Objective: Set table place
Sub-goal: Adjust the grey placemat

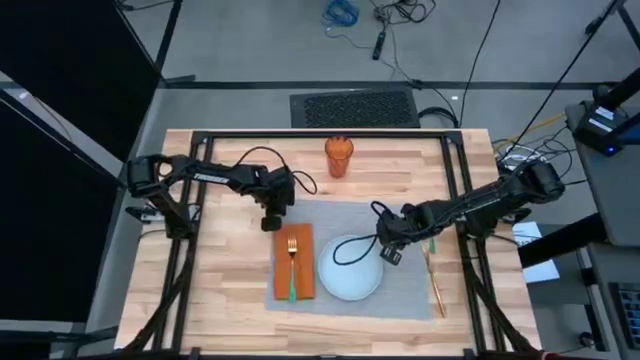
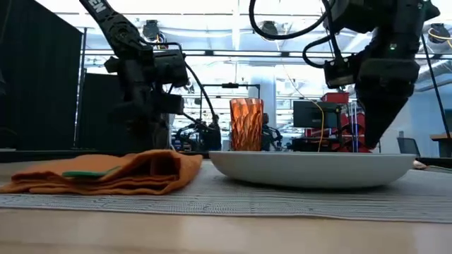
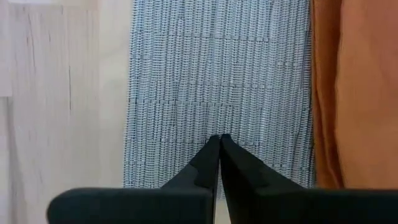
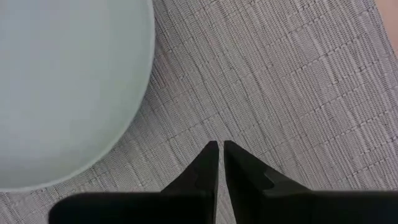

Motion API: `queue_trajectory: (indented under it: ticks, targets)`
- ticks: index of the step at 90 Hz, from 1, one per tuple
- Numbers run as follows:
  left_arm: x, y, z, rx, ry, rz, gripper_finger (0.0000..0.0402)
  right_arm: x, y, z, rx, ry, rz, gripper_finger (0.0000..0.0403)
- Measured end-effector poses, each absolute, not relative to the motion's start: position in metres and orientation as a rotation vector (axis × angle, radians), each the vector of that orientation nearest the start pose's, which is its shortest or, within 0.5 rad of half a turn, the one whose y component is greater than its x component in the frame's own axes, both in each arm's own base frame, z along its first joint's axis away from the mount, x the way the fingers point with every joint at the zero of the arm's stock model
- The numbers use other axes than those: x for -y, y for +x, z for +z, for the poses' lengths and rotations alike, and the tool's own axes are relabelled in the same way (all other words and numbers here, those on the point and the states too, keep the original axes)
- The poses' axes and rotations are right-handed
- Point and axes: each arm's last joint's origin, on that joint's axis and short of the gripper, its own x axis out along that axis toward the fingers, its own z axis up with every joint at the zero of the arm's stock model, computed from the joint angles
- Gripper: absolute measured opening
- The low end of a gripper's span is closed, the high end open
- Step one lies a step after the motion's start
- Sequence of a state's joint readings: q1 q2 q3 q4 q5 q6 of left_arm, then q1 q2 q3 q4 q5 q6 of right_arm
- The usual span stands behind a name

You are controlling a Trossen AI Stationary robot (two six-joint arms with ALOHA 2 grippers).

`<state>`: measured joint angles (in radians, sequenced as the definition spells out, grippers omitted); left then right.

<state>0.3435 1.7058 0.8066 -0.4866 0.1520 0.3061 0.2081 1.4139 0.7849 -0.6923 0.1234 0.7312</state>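
A grey placemat (image 1: 400, 290) lies on the wooden table (image 1: 220, 290). An orange napkin (image 1: 303, 262) rests flat on its left part, with a gold fork with a green handle (image 1: 292, 268) lying on top. A pale-blue plate (image 1: 350, 270) sits at the mat's middle. Another gold piece of cutlery (image 1: 436, 278) lies along the mat's right edge. An orange tumbler (image 1: 339, 157) stands on the table beyond the mat. My left gripper (image 3: 219, 138) is shut over the mat's far left corner, beside the napkin (image 3: 354, 87). My right gripper (image 4: 220, 144) is shut above the mat, just right of the plate (image 4: 62, 81).
Black frame bars (image 1: 320, 133) run along the table's far, left and right sides. Bare wood shows left of the placemat and along the near edge. Cables and a floor grille (image 1: 355, 108) lie beyond the table's far edge.
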Motion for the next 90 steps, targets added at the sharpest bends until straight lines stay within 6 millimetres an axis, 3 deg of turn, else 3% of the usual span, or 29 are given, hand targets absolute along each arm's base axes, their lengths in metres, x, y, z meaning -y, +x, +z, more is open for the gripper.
queue_trajectory:
  ticks: [32,74,90]
  targets:
    - [-0.089,0.256,0.116,-1.364,-0.022,-0.076,0.0003,-0.046,0.239,0.177,-1.190,0.433,-0.351,0.0011]
    - [-0.089,0.229,0.122,-1.621,0.123,0.008,0.0003,-0.038,0.240,0.177,-1.186,0.439,-0.371,0.0011]
    - [-0.084,0.220,0.119,-1.628,0.144,0.014,0.0003,-0.035,0.241,0.177,-1.180,0.437,-0.372,0.0011]
